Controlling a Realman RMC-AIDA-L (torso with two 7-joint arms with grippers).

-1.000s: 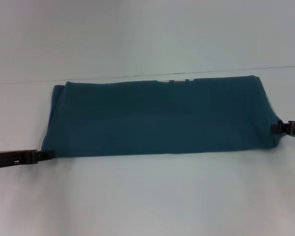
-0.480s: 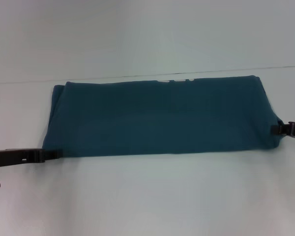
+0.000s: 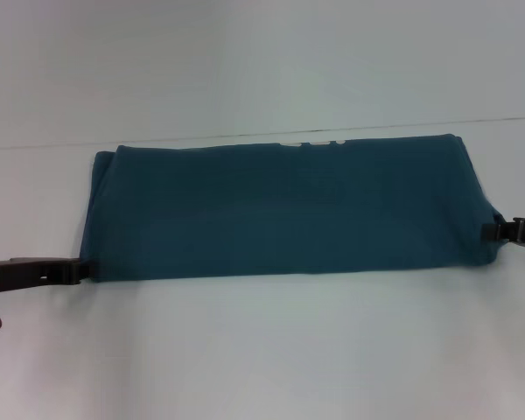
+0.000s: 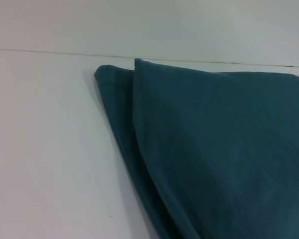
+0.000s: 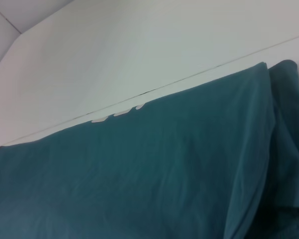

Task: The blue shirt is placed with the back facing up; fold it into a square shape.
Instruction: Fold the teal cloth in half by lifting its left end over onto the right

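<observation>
Centrally on the white table (image 3: 262,350) lies the dark teal-blue soft cotton shirt (image 3: 280,210), folded into a long band. Left end effector (image 3: 80,271) and right end effector (image 3: 493,230) touch its opposite near corners; finger state indiscernible. Limp, light fabric: take hold at the end corners.

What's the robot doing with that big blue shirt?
It is folding it. The blue shirt lies on the white table, already folded into a long, wide band, with a bit of white lettering peeking out at its far edge. The left gripper is at the shirt's near left corner, and the right gripper is at its right end. The shirt is not a square yet, so the ends probably get folded next.
</observation>
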